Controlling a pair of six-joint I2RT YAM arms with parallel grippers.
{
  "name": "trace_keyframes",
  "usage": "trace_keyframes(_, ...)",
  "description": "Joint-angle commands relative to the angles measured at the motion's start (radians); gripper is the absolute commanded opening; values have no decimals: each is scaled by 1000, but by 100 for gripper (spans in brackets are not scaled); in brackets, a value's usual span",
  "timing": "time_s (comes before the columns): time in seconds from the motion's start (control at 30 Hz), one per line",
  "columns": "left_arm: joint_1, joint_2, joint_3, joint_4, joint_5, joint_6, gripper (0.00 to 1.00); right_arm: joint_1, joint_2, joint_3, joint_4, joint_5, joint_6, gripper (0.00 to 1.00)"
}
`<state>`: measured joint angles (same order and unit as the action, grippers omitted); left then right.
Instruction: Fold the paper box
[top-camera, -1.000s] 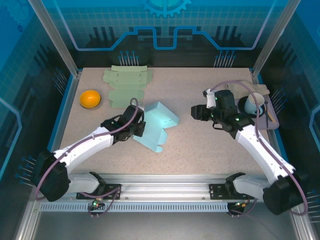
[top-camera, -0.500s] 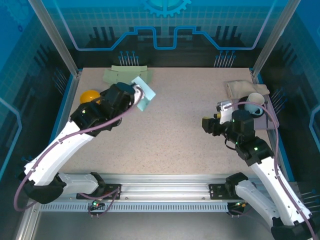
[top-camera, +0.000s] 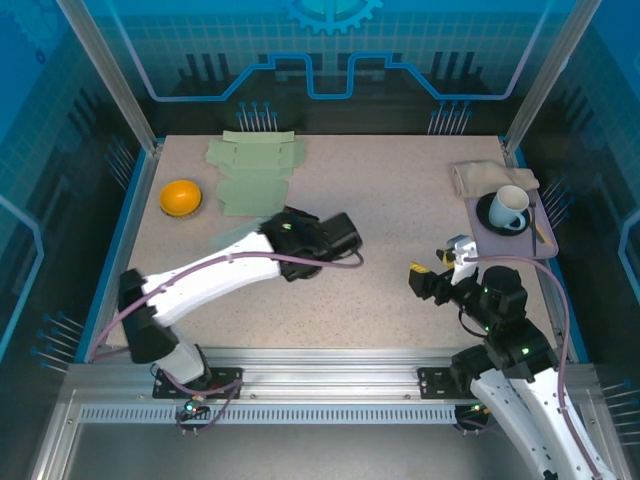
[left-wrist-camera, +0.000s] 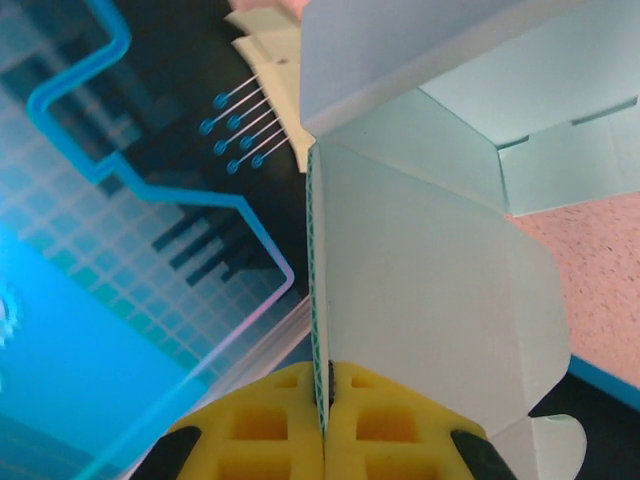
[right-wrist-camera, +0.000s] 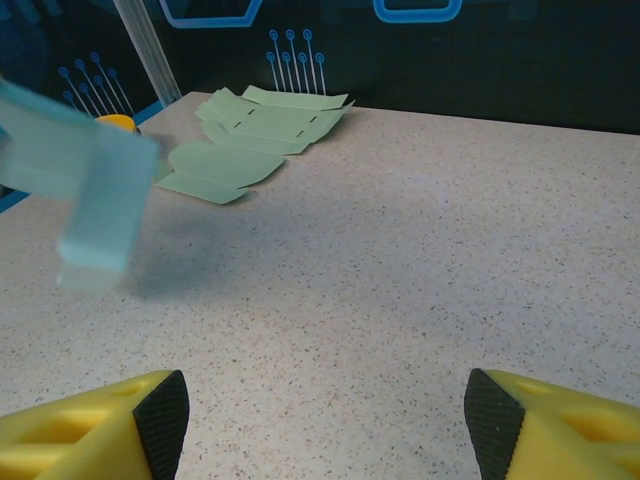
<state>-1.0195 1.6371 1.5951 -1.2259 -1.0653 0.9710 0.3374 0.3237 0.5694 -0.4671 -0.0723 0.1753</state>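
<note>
Your left gripper (left-wrist-camera: 325, 385) is clamped on one panel of the paper box (left-wrist-camera: 430, 260). That panel's edge runs straight out from the fingers, with the flaps opening rightward. The box hangs above mid-table (right-wrist-camera: 400, 250), with the left arm stretched in from near left. Your right gripper (right-wrist-camera: 325, 405) is raised at near right, jaws apart.

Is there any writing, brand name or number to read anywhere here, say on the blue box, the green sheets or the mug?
None can be read.
The paper box and the green sheets are blank.
No print can be made out on the mug.
The backdrop carries a gear shape and line patterns, no letters.
</note>
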Motion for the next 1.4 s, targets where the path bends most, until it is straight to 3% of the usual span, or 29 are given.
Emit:
trace_keyframes(0.0, -55, 107, 8, -68, 5, 5, 0, -8, -37, -18, -22, -32, 11, 76)
trace_keyframes(0.27, -83, 345, 158, -49, 61, 31, 2, -8, -80, -41, -41, -45, 38, 78)
trace_keyframes(0.5, -64, 429, 284, -7, 77, 40, 42, -8, -86, -39, -78, -12, 70, 80)
trace_keyframes(0.63, -55, 418, 293, 21, 76, 34, 47, -8, -78, -26, -101, 31, 97, 81)
trace_keyframes(0.87, -51, 325, 268, 78, 149, -13, 47, -9, 5, 51, -144, 74, 108, 81)
trace_keyframes(1.17, -52, 66, 97, 212, 356, -38, 51, -8, 168, 160, -217, 134, 74, 80)
trace_keyframes(1.27, -11, -63, 39, 282, 456, -134, 51, -8, 211, 176, -214, 110, 58, 79)
trace_keyframes(1.37, 70, -201, -44, 379, 540, -348, 52, -7, 255, 175, -185, 82, 61, 78)
